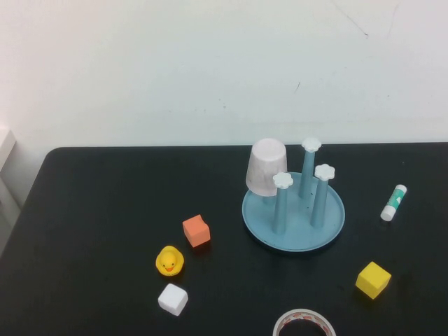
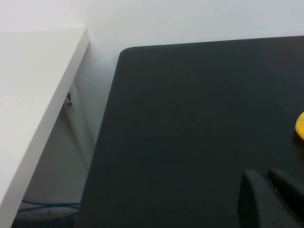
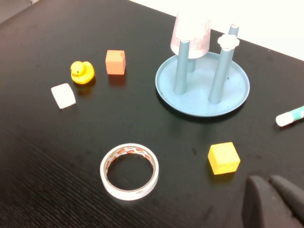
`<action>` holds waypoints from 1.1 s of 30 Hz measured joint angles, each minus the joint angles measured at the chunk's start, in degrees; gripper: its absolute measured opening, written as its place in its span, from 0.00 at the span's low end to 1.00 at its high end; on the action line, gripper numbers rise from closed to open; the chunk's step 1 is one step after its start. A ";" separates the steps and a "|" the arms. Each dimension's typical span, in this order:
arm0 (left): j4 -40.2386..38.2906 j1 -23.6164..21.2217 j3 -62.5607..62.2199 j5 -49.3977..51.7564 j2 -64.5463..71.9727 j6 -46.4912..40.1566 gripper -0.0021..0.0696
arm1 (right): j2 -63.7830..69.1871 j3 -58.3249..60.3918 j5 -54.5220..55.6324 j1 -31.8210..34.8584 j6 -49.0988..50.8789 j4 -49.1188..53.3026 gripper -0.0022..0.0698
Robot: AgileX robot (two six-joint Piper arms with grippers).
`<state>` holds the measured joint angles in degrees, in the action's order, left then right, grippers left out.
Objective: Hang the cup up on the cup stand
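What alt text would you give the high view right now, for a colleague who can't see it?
A pale pink cup sits upside down over the far-left peg of a light blue cup stand on a black table. An orange cube, yellow duck, white cube, yellow cube, tape roll and glue stick lie around it. Neither the left gripper nor the right gripper shows here.

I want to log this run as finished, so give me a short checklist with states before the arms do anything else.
1. Cup upside down over a peg of the stand: ok.
2. Cup seated straight: not ok, it leans in the high view.
3. Stand flat on the table, other three pegs bare: ok.
4. Left gripper away from the stand, low over the table's left part: ok; open or shut: shut.
5. Right gripper back from the stand, near the yellow cube: ok; open or shut: shut.
6. Tape roll and glue stick apart from the stand: ok.
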<state>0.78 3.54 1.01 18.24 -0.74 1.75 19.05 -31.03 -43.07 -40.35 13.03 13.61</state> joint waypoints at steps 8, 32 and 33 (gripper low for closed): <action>1.12 1.99 0.00 0.00 0.00 0.00 0.03 | 0.00 0.00 0.00 0.00 0.00 0.00 0.03; 1.54 1.04 0.00 0.00 0.00 0.00 0.03 | 0.00 0.00 0.00 0.00 0.00 0.00 0.03; 1.54 1.04 0.00 0.00 0.00 0.00 0.03 | 0.00 0.00 0.00 0.00 0.00 0.00 0.03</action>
<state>2.32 4.58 1.01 18.24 -0.74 1.75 19.05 -31.03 -43.07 -40.35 13.03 13.61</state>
